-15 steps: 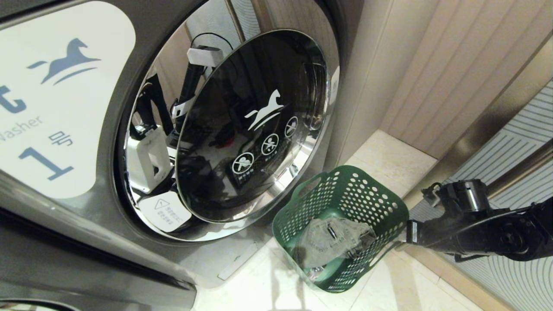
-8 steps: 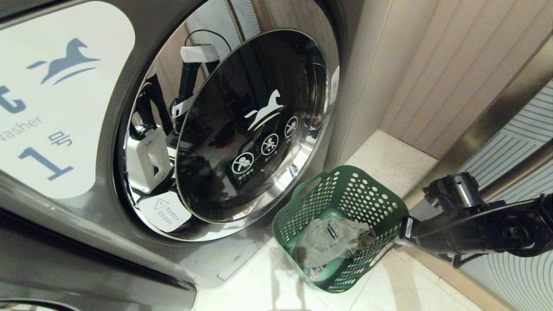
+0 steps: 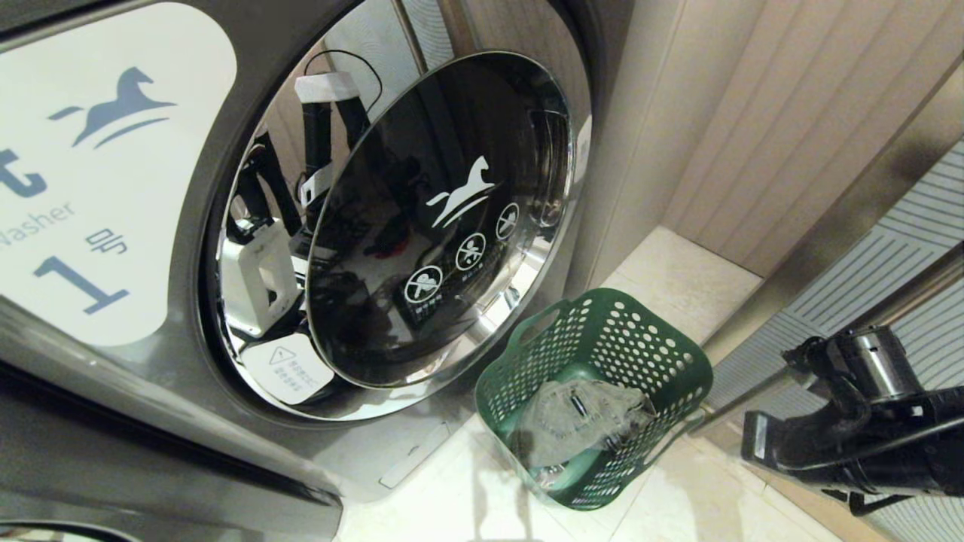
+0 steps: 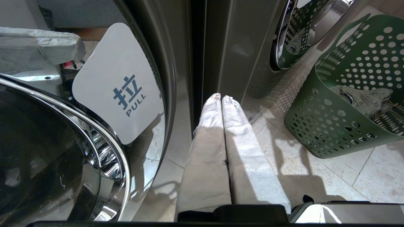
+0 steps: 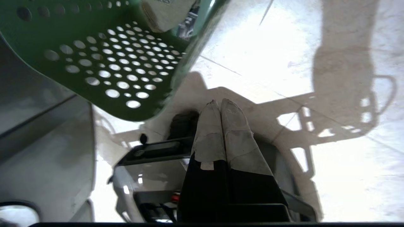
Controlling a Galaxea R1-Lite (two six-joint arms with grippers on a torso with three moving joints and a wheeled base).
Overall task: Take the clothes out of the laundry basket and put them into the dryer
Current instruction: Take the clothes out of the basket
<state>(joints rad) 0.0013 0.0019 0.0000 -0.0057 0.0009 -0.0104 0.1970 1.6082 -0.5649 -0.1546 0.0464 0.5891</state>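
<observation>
Laundry-wise nothing was loaded: grey printed clothes [image 3: 580, 421] sat in the green perforated plastic basket [image 3: 640, 354], round glass washer door [image 3: 444, 218] shut, both my fingers pressed together, empty.

right pincer [image 5: 221, 102] closed, left pincer [image 4: 221, 97] closed

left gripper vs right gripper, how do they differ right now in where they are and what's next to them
The left gripper points along the floor at the grey machine's front, with the green laundry basket off to one side; the right gripper hangs just outside that basket's perforated wall, over pale floor tiles. Only the right arm shows in the head view; the left does not. Both have cloth-wrapped fingers pressed shut and hold nothing.
</observation>
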